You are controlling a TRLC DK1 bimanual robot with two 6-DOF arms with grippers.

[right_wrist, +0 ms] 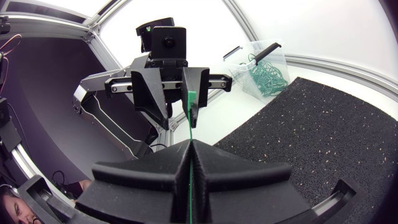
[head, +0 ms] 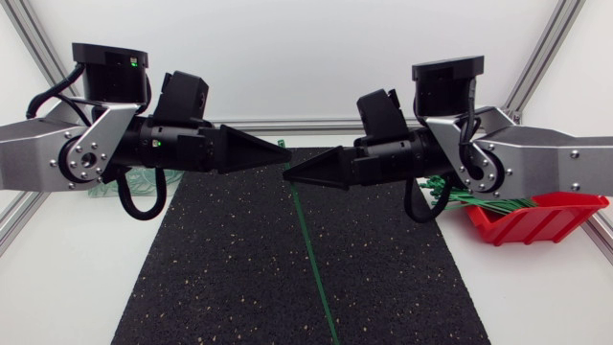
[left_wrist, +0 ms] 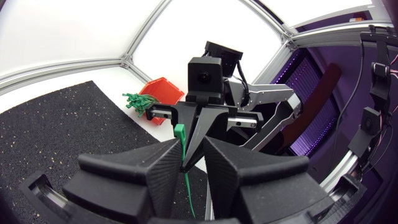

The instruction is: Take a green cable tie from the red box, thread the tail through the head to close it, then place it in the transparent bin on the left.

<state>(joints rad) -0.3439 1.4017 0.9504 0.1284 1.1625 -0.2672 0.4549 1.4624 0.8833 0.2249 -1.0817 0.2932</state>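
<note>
Cable tie [head: 312, 261], green, hangs at the centre of the head view. Its head is at the point where the two grippers meet, and its tail runs toward 5 o'clock over the black speckled mat [head: 211, 273]. Right gripper [head: 286, 175], entering from 3 o'clock, is clamped on the tie: the right wrist view shows both fingers pressed together with the strap between them. Left gripper [head: 288, 156], entering from 9 o'clock, points almost tip to tip at the right one. Its fingers stand apart, with the head end of the tie in the gap, close to one finger and not gripped from two sides. Red box [head: 536, 218] sits at 3 o'clock from the mat, partly under the right arm, with a bundle of green ties [head: 476, 201] reaching over its rim toward 9 o'clock. Transparent bin [right_wrist: 261, 62] stands at 9 o'clock, off the mat on the white table [head: 57, 287]. The left arm hides most of it in the head view; the right wrist view shows a tangle of green ties inside it.
</note>
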